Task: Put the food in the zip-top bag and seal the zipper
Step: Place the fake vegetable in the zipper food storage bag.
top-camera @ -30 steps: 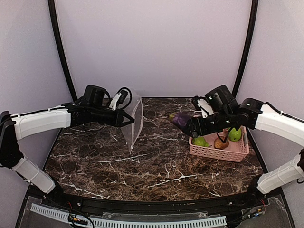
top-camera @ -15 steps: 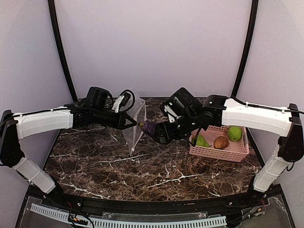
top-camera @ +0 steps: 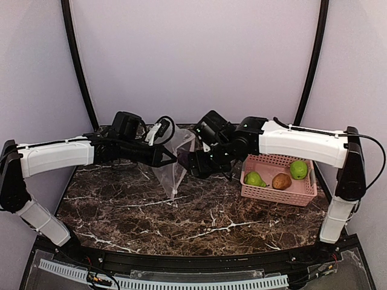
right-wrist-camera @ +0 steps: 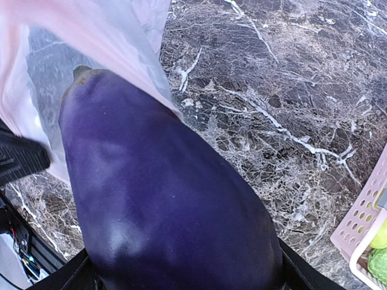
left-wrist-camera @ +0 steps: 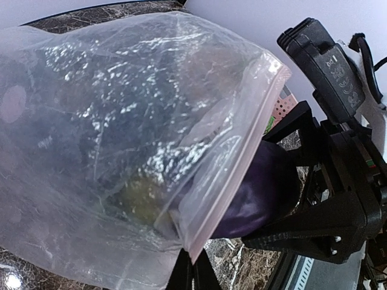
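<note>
The marble table [top-camera: 211, 225] is carrying everything. The zip-top bag [top-camera: 174, 172] is hanging above it at centre-left w/ its mouth facing right. It's thin, limp film, prob. v. light and slippery, sagging w/o support, so it's best taken at the stiffer mouth edge, not mid-panel. The left gripper [top-camera: 171, 158] is doing just that, clenched on the bag's rim and holding it up.

The pink basket [top-camera: 302, 198] is sitting at right, well apart from the bag. The eggplant [right-wrist-camera: 163, 199] is filling the right gripper [top-camera: 195, 164], whose jaws are spread wide round its fat body and gripping it. Its tip is pushing in at the bag mouth w/ film draping over it. It's looking smooth, glossy and tapered, so likely slipping fwd if squeezed near the narrow end; a mid-body hold seems right.

The pear [top-camera: 254, 179], potato lump [top-camera: 281, 181] and round green fruit [top-camera: 298, 170] are lying in the basket. They're looking small, hard and rounded, prob. rolling if dropped, so grip across the widest part. Something greenish is showing thru the film; can't tell what.

The zipper [left-wrist-camera: 242, 142], a thin pink strip, is gaping open and prob. needing a firm pinch along it.
</note>
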You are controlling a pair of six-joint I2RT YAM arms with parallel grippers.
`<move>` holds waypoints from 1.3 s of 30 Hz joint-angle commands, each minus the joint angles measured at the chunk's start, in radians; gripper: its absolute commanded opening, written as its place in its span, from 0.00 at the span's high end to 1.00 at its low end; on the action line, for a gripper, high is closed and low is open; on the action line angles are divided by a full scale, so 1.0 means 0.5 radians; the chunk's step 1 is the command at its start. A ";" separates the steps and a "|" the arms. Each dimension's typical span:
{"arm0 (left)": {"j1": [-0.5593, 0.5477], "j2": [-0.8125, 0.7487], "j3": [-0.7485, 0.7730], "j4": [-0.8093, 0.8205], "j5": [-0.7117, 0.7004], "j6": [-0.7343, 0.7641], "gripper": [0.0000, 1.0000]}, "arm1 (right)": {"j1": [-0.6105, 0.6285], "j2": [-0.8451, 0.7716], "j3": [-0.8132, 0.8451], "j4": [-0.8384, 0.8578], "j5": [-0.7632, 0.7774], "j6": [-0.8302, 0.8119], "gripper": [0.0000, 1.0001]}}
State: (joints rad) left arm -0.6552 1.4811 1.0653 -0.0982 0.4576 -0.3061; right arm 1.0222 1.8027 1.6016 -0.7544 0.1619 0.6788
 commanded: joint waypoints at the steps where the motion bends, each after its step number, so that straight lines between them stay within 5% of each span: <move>1: -0.025 0.011 0.037 0.008 0.061 0.029 0.99 | 0.006 0.038 0.105 0.002 0.037 0.044 0.42; 18: -0.045 0.087 0.043 0.049 0.207 -0.020 0.99 | 0.008 0.174 0.243 0.141 -0.003 0.044 0.37; 39: 0.018 0.087 0.030 0.138 0.352 -0.160 0.99 | -0.030 0.041 -0.055 0.574 -0.315 0.130 0.12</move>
State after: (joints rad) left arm -0.6521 1.5185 1.0653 -0.0746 0.5697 -0.3534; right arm 1.0031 1.8790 1.6005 -0.6079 0.0544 0.7185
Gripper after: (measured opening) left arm 0.010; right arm 0.872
